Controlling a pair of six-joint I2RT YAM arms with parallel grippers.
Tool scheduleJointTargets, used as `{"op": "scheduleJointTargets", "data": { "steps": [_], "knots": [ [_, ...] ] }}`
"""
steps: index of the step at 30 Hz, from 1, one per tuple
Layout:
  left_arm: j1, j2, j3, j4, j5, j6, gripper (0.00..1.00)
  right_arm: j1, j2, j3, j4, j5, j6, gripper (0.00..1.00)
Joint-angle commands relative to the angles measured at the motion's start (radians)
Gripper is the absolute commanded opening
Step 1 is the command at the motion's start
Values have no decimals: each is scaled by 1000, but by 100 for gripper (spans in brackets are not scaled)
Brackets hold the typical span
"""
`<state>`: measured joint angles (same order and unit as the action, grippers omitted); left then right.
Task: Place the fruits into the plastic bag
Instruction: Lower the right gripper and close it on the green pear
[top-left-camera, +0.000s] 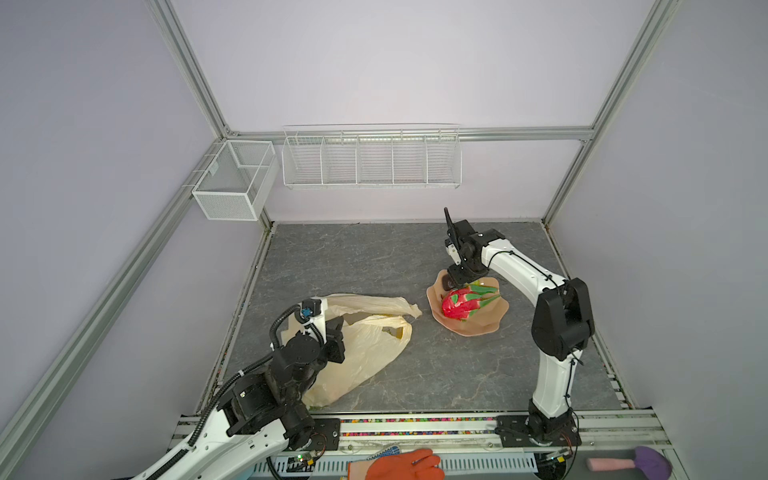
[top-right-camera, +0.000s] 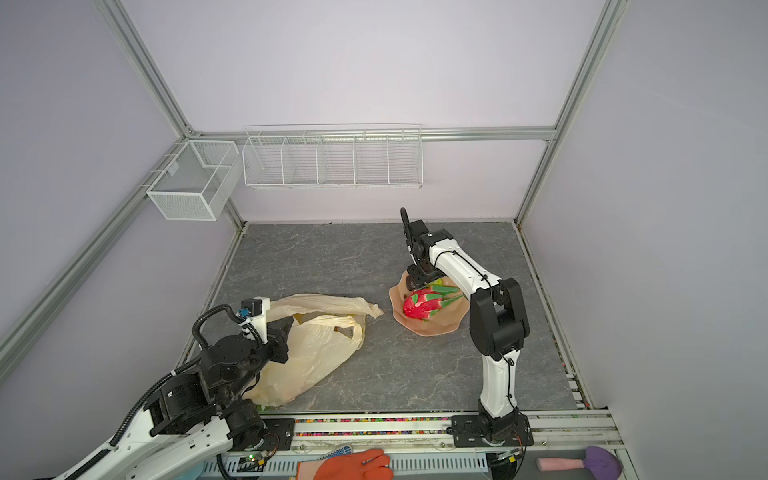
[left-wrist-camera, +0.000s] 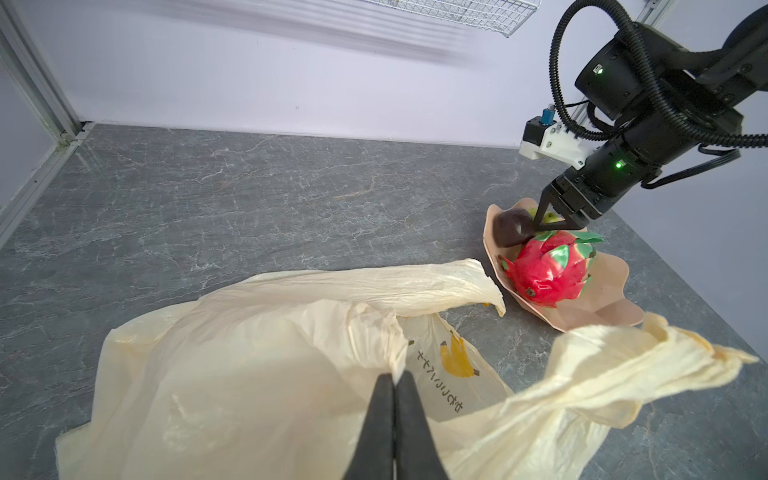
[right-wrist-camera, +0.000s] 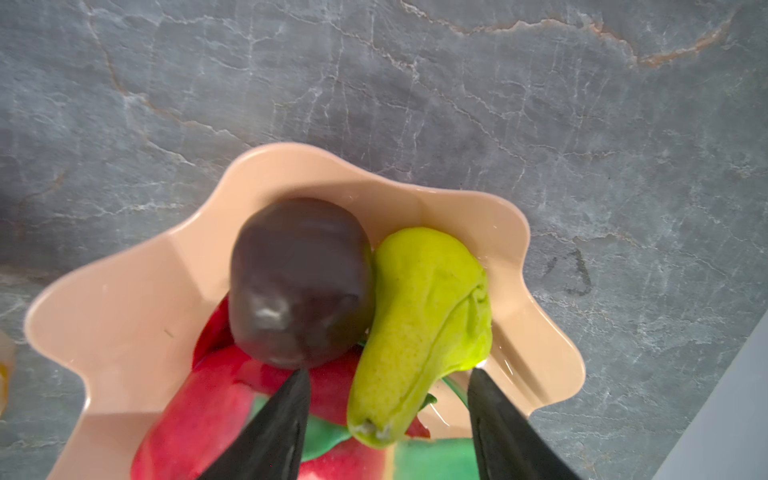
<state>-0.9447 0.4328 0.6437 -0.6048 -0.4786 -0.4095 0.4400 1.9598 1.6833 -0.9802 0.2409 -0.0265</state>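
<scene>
The cream-yellow plastic bag (top-left-camera: 365, 353) (top-right-camera: 316, 353) (left-wrist-camera: 249, 374) lies crumpled at the front left, its mouth facing the plate. My left gripper (left-wrist-camera: 395, 380) is shut on the bag's rim. The peach wavy-edged plate (top-left-camera: 478, 326) (right-wrist-camera: 124, 311) holds three fruits: the red dragon fruit (top-left-camera: 459, 305) (left-wrist-camera: 548, 270), a dark-brown piece (right-wrist-camera: 299, 282) (left-wrist-camera: 511, 228) and a green pear-shaped piece (right-wrist-camera: 424, 311). My right gripper (right-wrist-camera: 390, 372) hangs over the plate's far side, open. Its fingers straddle the narrow end of the green piece. One fingertip is right against the dark-brown piece.
White wire baskets (top-left-camera: 372, 160) hang on the back wall and a mesh box on the left wall. An orange glove (top-left-camera: 399, 463) and a pink-and-purple tool (top-left-camera: 631, 463) lie beyond the front rail. Grey stone tabletop (top-left-camera: 436, 374) lies between bag and plate.
</scene>
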Motion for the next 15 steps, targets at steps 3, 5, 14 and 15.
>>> {"op": "scheduleJointTargets", "data": {
  "steps": [3,5,14,15],
  "knots": [
    [0,3,16,-15,-20,-10,0,-6,-29,7,-33,-14,-4,64],
    [1,4,16,-15,-17,-11,0,-7,-17,9,-39,-9,-6,64],
    [0,3,20,-22,-21,-12,0,-15,4,-11,-13,12,0,59],
    [0,3,20,-23,-21,-13,0,-16,4,-11,-12,12,0,57]
  ]
}}
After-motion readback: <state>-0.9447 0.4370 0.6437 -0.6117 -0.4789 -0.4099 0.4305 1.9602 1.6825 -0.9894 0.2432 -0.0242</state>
